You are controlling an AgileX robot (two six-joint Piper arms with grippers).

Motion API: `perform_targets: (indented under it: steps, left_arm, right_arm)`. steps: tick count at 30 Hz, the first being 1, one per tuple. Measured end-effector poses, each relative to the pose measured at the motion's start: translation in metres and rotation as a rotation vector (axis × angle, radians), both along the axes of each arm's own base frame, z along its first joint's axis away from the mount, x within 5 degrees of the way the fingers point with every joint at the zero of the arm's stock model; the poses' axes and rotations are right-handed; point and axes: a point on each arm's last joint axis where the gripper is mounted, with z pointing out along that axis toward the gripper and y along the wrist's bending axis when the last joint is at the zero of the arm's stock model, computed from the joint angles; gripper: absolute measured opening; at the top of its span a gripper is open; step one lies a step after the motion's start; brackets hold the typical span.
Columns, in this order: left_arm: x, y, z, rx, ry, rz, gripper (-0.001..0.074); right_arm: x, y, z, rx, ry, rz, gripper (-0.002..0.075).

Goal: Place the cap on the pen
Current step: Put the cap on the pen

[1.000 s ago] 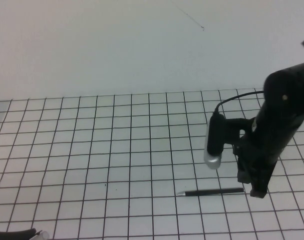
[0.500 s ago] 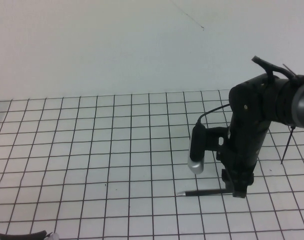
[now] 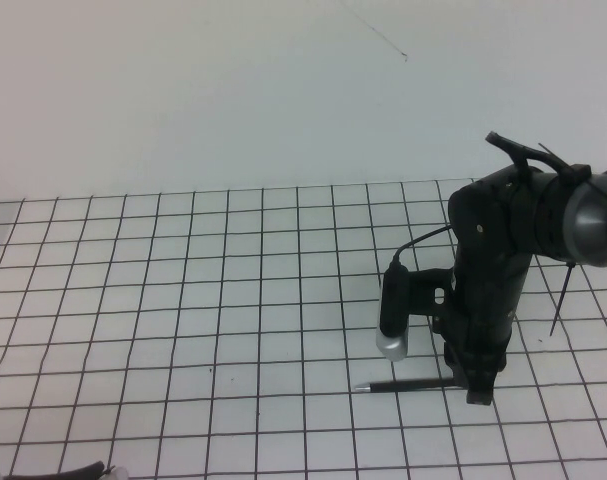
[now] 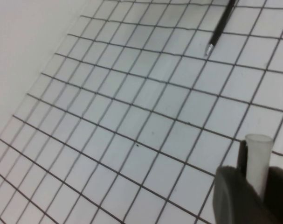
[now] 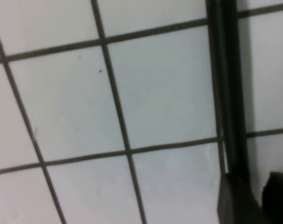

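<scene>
pen (image 3: pixel 418 384) lies flat on the gridded surface (image 3: pixel 183 300) toward its right front part, long axis running left-right, silver tip pointing left. right gripper (image 3: pixel 480 388) is down at the pen's right (back) end, its fingers either side of the barrel; whether clenched on it cannot be told. left gripper (image 4: pixel 253 186) sits well apart near the front left corner, fingers grasping a pale translucent tube (image 4: pixel 258 158), probably the cap. right arm is the nearer to the pen.
</scene>
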Motion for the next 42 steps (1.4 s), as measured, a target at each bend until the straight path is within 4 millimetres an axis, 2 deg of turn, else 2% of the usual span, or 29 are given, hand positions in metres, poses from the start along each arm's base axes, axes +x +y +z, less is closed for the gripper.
perform_targets:
  steps: [2,25,34,36,42]
  left_arm:
    - [0.001,0.000,0.001,-0.003,-0.014,-0.001,0.0082]
    - [-0.015,0.013,0.009,-0.072,-0.118,0.003,0.0082]
    - [-0.015,0.013,0.009,-0.085,-0.109,0.011,0.0082]
    - [-0.015,0.013,0.009,-0.087,-0.107,0.012,0.0082]
    - [-0.015,0.013,0.009,-0.082,-0.111,0.013,0.0082]
  right_arm:
    - [0.000,0.001,0.000,0.006,-0.001,-0.003,-0.0001]
    - [-0.001,0.006,0.000,0.072,0.009,-0.010,0.0006]
    - [-0.001,0.008,0.000,0.093,0.018,-0.029,0.0120]
    - [0.000,0.010,0.001,0.119,0.007,-0.078,0.0151]
    - [0.002,0.013,0.001,0.152,-0.009,-0.103,0.0293]
